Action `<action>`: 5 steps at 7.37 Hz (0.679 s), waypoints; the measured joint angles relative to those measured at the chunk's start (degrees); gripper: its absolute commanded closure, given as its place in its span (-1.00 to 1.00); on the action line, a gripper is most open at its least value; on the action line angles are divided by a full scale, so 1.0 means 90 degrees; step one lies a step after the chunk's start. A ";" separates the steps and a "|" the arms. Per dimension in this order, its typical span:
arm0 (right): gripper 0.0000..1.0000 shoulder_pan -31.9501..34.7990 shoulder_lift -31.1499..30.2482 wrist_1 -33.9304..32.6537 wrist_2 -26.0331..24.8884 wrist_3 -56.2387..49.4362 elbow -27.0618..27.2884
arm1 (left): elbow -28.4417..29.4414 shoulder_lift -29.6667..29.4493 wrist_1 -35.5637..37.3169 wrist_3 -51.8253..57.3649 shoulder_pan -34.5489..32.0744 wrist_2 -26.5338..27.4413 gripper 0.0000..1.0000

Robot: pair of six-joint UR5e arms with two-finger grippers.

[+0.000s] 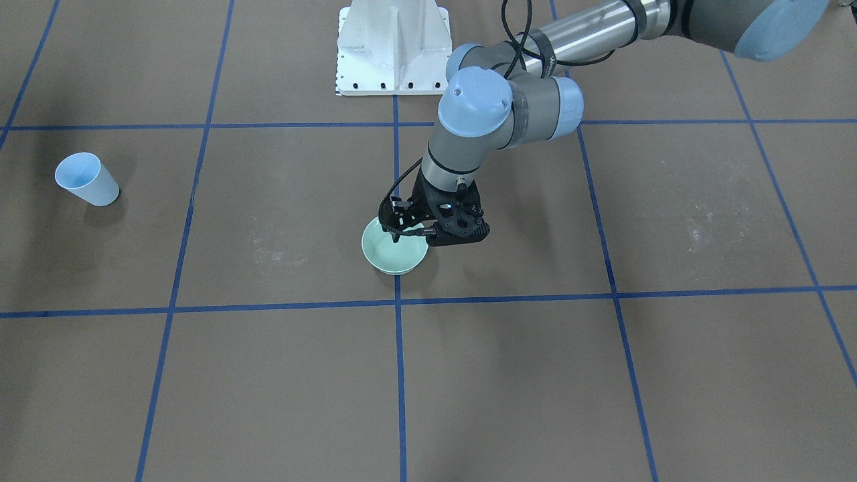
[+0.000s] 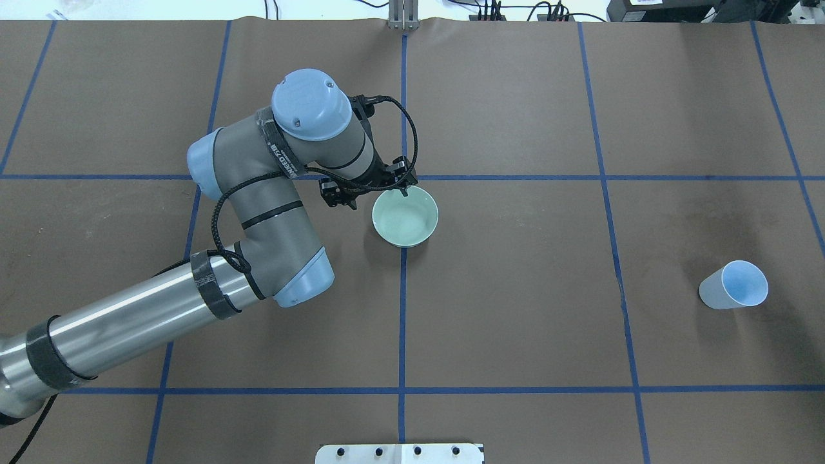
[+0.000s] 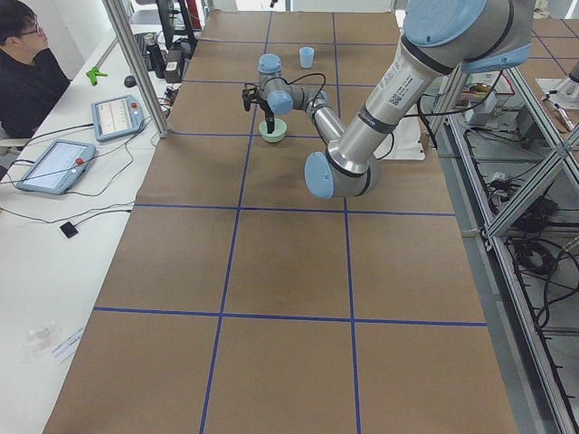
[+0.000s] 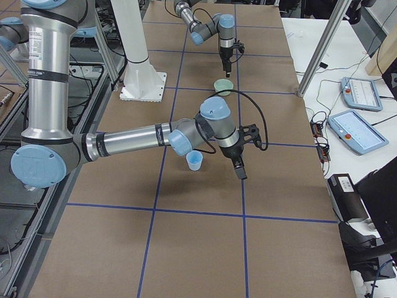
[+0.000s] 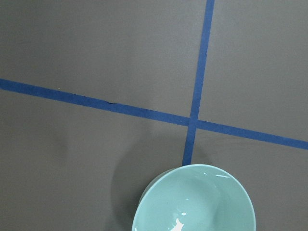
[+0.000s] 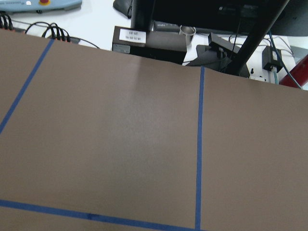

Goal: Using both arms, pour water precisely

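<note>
- One mint-green bowl (image 2: 405, 222) is sitting on the brown desk (image 2: 515, 309) at a blue tape crossing; a glint in the left wrist view is light reflecting off its inside.
- One light-blue cup (image 2: 735, 285) is standing well apart.
- Left end effector (image 1: 428, 232) is hovering at the bowl's rim; it is open.
- Right end effector (image 4: 240, 172) is hanging beside the cup; state cannot be told.
- One white pedestal (image 1: 392, 47) is standing behind.

My left arm (image 2: 258, 212) reaches forward, its gripper (image 2: 377, 188) pointing down, fingers wide apart. My right gripper (image 4: 239, 169) hangs well above the table, state unclear.
</note>
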 measured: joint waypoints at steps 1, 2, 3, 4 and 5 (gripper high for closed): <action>-0.98 0.0047 0.0092 -0.0486 0.0266 -0.0108 -0.0015 | 0.0189 -0.0008 -0.0083 0.0018 0.0019 0.0002 -0.84; -0.98 0.0064 0.0118 -0.0732 0.0401 -0.0151 -0.0030 | 0.0295 -0.0010 -0.0115 0.0033 0.0050 0.0001 -0.74; -0.98 0.0068 0.0110 -0.0832 0.0506 -0.0165 -0.0045 | 0.0348 -0.0011 -0.0126 0.0042 0.0094 -0.0003 -0.59; -0.98 0.0071 0.0093 -0.0870 0.0589 -0.0170 -0.0058 | 0.0365 -0.0012 -0.0130 0.0046 0.0145 -0.0005 -0.26; -0.98 0.0072 0.0077 -0.0882 0.0626 -0.0170 -0.0062 | 0.0367 -0.0012 -0.0131 0.0043 0.0206 -0.0006 0.48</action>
